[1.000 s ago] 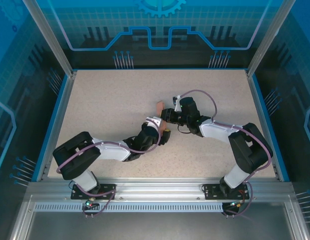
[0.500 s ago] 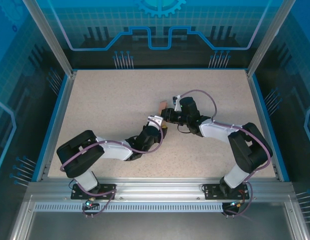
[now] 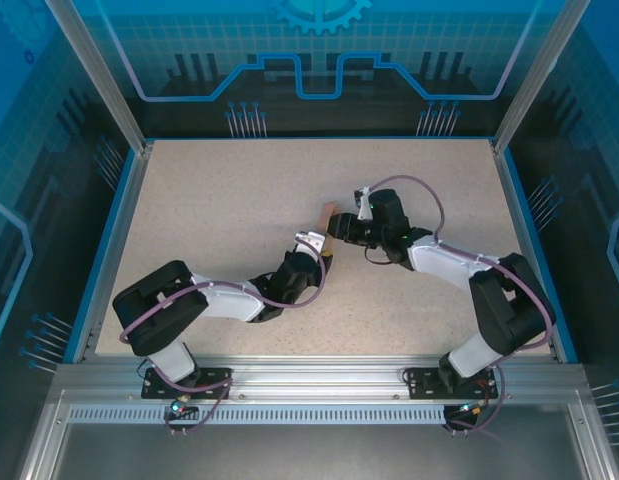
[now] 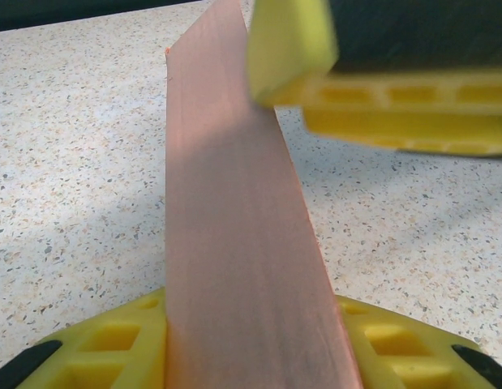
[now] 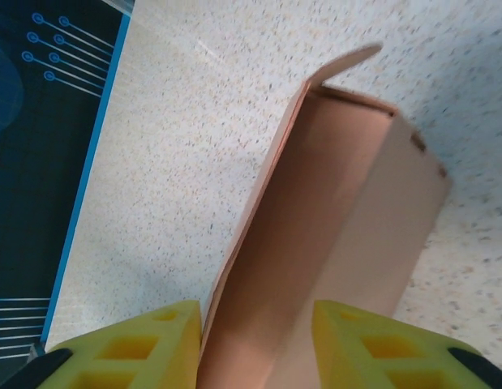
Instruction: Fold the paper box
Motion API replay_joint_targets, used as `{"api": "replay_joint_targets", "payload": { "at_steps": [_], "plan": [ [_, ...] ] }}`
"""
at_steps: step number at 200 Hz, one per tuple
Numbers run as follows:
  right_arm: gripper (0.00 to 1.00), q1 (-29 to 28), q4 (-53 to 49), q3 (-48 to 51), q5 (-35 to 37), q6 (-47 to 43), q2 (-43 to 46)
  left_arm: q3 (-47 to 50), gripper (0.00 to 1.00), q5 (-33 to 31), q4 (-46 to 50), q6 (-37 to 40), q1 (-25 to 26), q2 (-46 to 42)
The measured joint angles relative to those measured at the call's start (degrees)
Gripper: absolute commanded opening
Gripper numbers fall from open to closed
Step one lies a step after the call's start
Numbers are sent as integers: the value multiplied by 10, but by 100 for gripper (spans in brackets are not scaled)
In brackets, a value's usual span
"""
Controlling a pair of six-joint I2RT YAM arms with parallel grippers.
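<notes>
Over the last second the handling has been changing sides: my left hand (image 3: 326,250) has been closing from a wide spread and is now pinching the lower end of the salmon-orange, thin-cardboard paper box (image 3: 327,214). My right hand (image 3: 341,228) has been loosening from a tight grip and pulling back a little toward the right edge of the speckled beige surface (image 3: 209,200). I am reading that as a hand-over, so the left arm is probably taking the hold while the right one frees itself for the next crease. The paper box is sitting between the two hands near the middle of the surface. The overhead view is giving me only a thin orange sliver. The left wrist camera is showing one flat panel (image 4: 234,227) running up from between the left hand's yellow pads (image 4: 255,356), with the other hand's yellow finger at its top. The right wrist camera is showing the paper box (image 5: 332,227) as a half-formed sleeve with a rounded flap standing open at its far end. The right hand (image 5: 255,348) is straddling it, and I cannot tell whether that hand is pressing on it.
</notes>
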State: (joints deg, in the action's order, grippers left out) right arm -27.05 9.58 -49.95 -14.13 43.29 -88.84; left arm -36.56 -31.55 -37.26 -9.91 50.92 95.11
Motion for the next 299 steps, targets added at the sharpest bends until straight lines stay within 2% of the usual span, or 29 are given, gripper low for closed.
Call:
{"api": "replay_joint_targets", "payload": {
  "at_steps": [31,70,94,123,182,235,299],
  "plan": [
    [51,30,-33,-5,7,-41,54,6,22,29,5,4,-17,-16],
    [53,59,-83,-52,22,-149,88,16,26,121,8,30,-70,-47],
    [54,70,-111,-96,14,-252,72,19,25,190,10,54,-110,-63],
    [54,83,-132,-131,-25,-375,29,22,24,245,18,89,-140,-81],
    [48,106,-160,-135,-104,-611,-24,40,24,354,60,140,-196,-130],
    [47,106,-171,-135,-134,-765,-47,47,24,409,70,151,-204,-133],
    [41,106,-201,-165,-134,-843,-88,56,24,433,70,161,-204,-126]
  ]
}}
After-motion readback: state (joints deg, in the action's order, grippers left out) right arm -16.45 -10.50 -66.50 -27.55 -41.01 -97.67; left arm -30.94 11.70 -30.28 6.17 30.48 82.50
